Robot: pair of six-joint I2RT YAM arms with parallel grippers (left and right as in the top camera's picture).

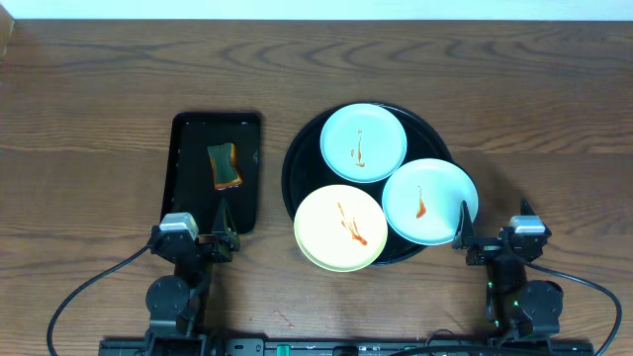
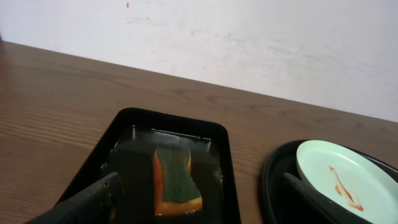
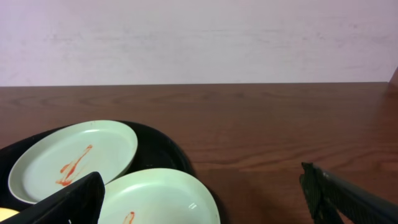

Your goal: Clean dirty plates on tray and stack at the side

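The tray (image 1: pixel 290 188) sits right of the desk's (image 1: pixel 89 119) middle, about midway between the near and far edges. On it lie three sauce-streaked plates: a mint plate (image 1: pixel 363 141) at the far side, a second mint plate (image 1: pixel 429 201) hanging over the right rim, and a yellow plate (image 1: pixel 340 227) over the near rim. The right fingers (image 3: pixel 68 202) stand apart, holding nothing, just beside the second mint plate's near-right edge. The left fingers (image 2: pixel 87 202) are likewise spread and empty at the near end of the rectangular tray (image 1: pixel 178 168), the sponge (image 1: pixel 225 165) just ahead of them, the plates off to their right
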